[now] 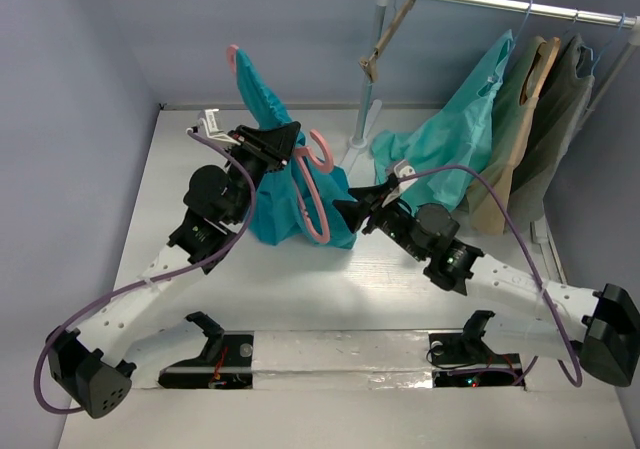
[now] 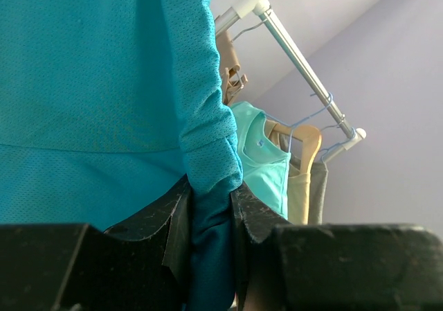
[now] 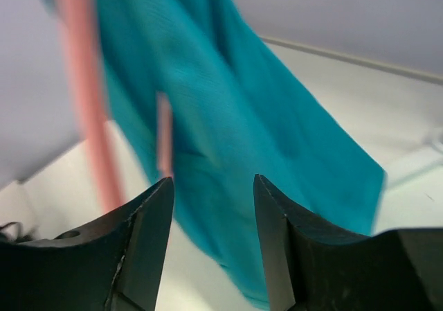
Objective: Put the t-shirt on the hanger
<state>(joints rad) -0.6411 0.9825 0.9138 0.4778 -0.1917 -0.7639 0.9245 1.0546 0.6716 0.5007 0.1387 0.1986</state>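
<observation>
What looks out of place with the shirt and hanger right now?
The pink hanger is askew: it stands nearly on end, hook pointing sideways, tangled in the bunched t-shirt. The left fingers pinch a fold of the shirt, which is draped over only one arm of the hanger.

Two robot arms (image 1: 170, 259) (image 1: 500, 279), one teal t-shirt (image 1: 262, 94), one pink hanger (image 1: 318, 235); one clothes rail (image 1: 500, 4) carrying three hung garments (image 1: 460, 129) (image 1: 510, 139) (image 1: 560, 119) and one bare wooden hanger (image 1: 385, 39).

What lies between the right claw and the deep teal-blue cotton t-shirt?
The thin pink plastic hanger, shown in the top view and right wrist view.
</observation>
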